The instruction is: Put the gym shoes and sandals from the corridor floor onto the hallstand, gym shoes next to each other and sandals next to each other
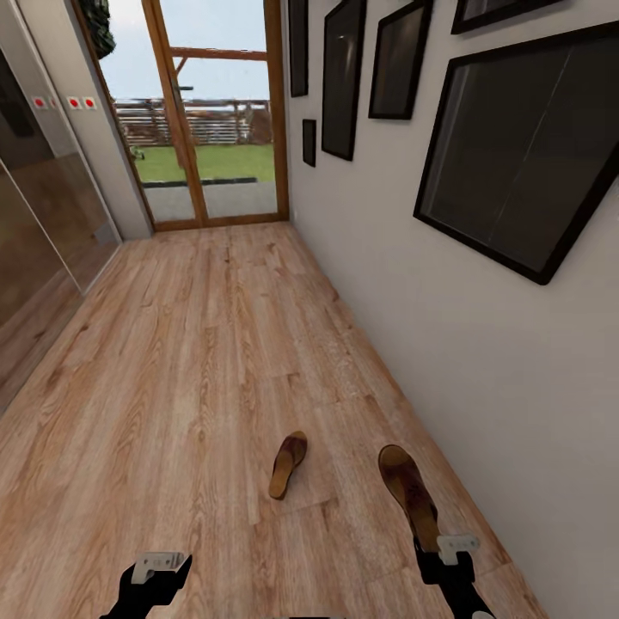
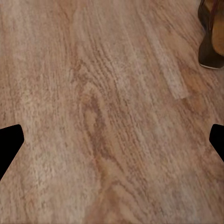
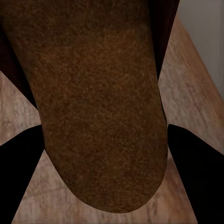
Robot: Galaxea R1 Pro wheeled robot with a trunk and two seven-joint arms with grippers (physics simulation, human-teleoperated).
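Head view puts my right claw at five o'clock, fingers closed on either side of one sandal's heel, gripping it and holding it off the floor, by my judgement. The other sandal lies apart at six. My left claw hangs open over the corridor floor. Contact under the heel is hidden.
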